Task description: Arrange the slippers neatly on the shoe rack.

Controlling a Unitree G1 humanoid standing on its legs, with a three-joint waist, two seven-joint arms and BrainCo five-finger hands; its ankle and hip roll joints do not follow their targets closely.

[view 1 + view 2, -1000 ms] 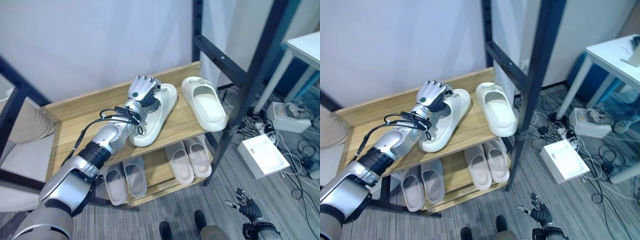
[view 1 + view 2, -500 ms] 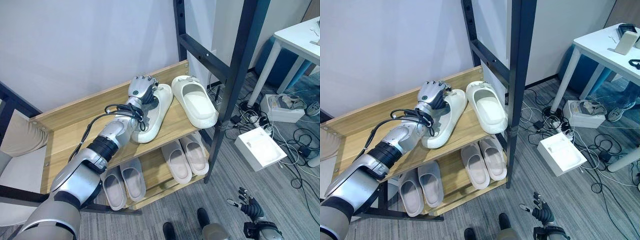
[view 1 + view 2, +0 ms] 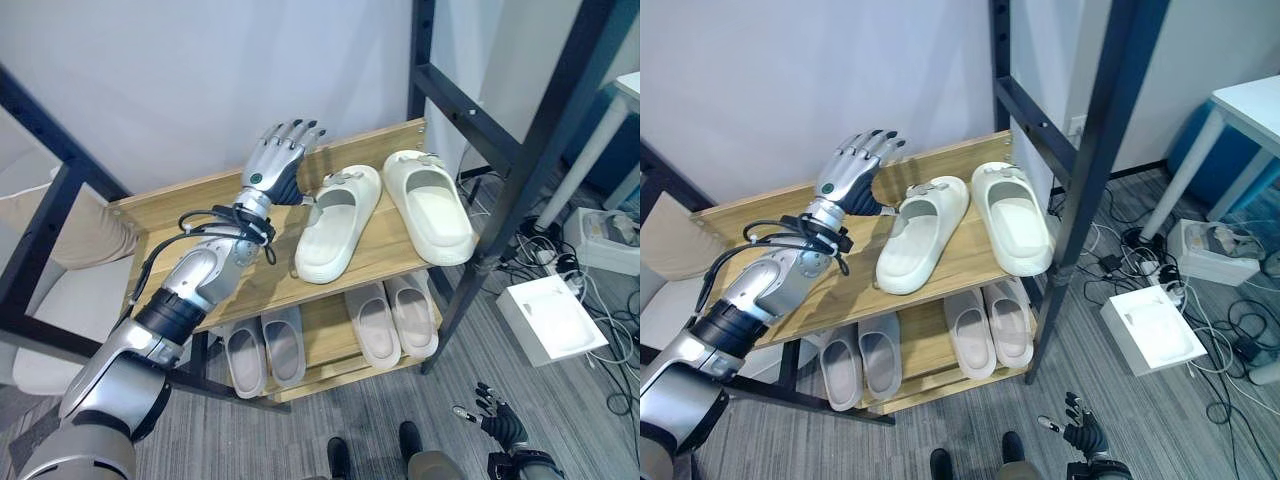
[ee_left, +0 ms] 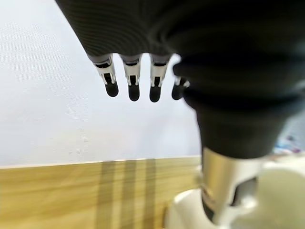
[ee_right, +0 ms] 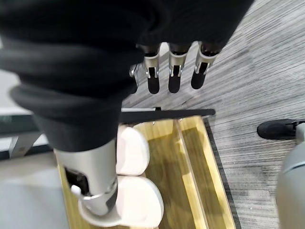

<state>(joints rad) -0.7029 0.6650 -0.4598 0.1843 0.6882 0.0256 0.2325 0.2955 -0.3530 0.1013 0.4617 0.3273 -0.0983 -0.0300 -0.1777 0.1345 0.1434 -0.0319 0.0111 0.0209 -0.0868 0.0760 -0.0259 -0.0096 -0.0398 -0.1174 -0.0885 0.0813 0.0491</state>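
Note:
Two white slippers lie on the wooden top shelf of the shoe rack. The left slipper is slanted, its toe toward the back right. The right slipper lies straighter beside it, close to the black post. My left hand is open, fingers straight and spread, raised just left of the slanted slipper's strap and holding nothing. In the left wrist view its fingertips point at the wall above the shelf board. My right hand hangs open low by the floor.
Two pairs of pale slippers sit on the lower shelf. A black frame post stands at the rack's right corner. A white box and cables lie on the floor to the right. A beige cushion is on the left.
My left hand, which was curled over the slanted slipper's strap, has let go, opened and lifted off to the left. The camera has shifted. The right hand stays low.

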